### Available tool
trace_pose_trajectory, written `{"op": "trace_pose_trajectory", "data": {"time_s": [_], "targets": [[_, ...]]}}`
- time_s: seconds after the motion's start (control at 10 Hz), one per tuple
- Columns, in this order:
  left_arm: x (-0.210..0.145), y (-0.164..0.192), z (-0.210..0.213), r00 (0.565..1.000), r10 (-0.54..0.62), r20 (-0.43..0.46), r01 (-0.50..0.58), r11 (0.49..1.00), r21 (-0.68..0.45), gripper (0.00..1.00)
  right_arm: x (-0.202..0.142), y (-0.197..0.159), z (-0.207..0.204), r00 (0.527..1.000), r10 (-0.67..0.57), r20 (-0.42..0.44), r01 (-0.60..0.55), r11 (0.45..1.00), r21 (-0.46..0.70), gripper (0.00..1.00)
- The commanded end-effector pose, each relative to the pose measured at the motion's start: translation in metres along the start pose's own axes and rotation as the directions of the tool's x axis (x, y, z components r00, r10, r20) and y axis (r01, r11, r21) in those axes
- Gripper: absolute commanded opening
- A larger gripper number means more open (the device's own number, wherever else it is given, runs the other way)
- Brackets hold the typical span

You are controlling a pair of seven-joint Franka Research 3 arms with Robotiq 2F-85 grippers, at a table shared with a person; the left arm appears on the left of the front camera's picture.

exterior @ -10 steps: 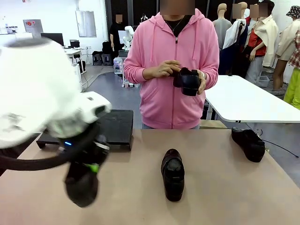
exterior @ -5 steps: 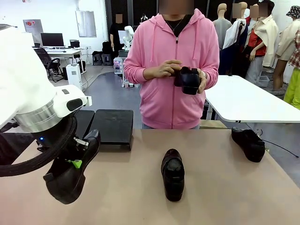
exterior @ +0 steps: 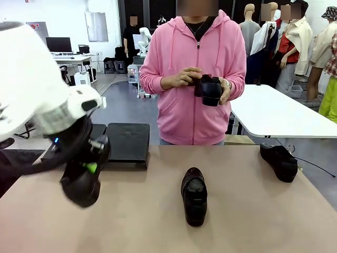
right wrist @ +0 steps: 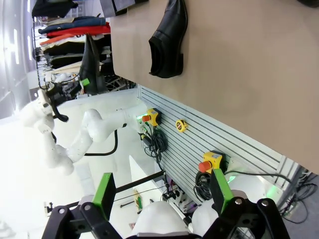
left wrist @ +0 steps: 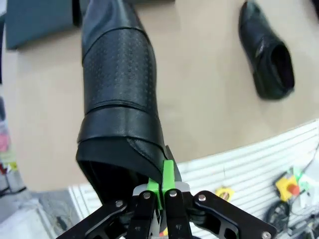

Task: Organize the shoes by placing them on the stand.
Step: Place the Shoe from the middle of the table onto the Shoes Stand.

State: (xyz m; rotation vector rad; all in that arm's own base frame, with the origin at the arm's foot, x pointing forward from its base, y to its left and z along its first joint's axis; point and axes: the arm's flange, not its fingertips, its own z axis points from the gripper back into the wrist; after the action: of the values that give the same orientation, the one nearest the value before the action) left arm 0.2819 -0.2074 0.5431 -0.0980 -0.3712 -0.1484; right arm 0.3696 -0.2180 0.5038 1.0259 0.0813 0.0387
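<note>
Well, from my station I saw the left gripper [exterior: 90, 167] clamped tight on one of the shoes [exterior: 81, 184]. In the left wrist view its green pads [left wrist: 167, 172] were pinched together on the rim of that shoe's [left wrist: 119, 94] opening. The shoe hung tilted with its toe down over the tan table [exterior: 253, 211], on the robot's left side. It sat just in front of the stand [exterior: 126, 142] and was not on it. The stand's dark flat panels lay at the far left of the table, near the person's edge. A second shoe [exterior: 194, 196] lay on the table around the middle, its heel toward me. A third shoe [exterior: 279, 161] lay well apart at the far right edge. The person in a pink hoodie stood across the table holding a fourth shoe [exterior: 210, 90] at chest height in both hands [exterior: 184, 78]. The right gripper [right wrist: 162, 191] had its pads spread wide with nothing between them, back from the table, looking along it at the middle shoe [right wrist: 169, 40].
</note>
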Motion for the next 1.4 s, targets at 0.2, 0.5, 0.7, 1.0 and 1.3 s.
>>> {"op": "trace_pose_trajectory", "data": {"time_s": [0.2, 0.5, 0.7, 1.0, 1.3], "targets": [[0.188, -0.007, -0.049, 0.993, 0.071, 0.091, -0.074, 0.996, 0.039, 0.00, 0.001, 0.005, 0.002, 1.000, -0.016, 0.007, 0.016, 1.000, 0.014, 1.00], [0.254, -0.005, -0.111, 0.977, 0.107, 0.185, -0.135, 0.979, 0.150, 0.00, 0.001, 0.005, 0.002, 1.000, -0.016, 0.007, 0.016, 1.000, 0.014, 1.00], [0.272, 0.006, -0.143, 0.977, 0.130, 0.172, -0.163, 0.966, 0.199, 0.00, 0.001, 0.005, 0.002, 1.000, -0.016, 0.007, 0.016, 1.000, 0.014, 1.00], [0.274, 0.019, -0.161, 0.987, 0.110, 0.118, -0.137, 0.956, 0.259, 0.00, 0.001, 0.005, 0.002, 1.000, -0.016, 0.007, 0.016, 1.000, 0.014, 1.00], [0.271, 0.021, -0.173, 0.993, 0.070, 0.099, -0.095, 0.954, 0.286, 0.00, 0.001, 0.005, 0.002, 1.000, -0.016, 0.007, 0.016, 1.000, 0.014, 1.00]]}}
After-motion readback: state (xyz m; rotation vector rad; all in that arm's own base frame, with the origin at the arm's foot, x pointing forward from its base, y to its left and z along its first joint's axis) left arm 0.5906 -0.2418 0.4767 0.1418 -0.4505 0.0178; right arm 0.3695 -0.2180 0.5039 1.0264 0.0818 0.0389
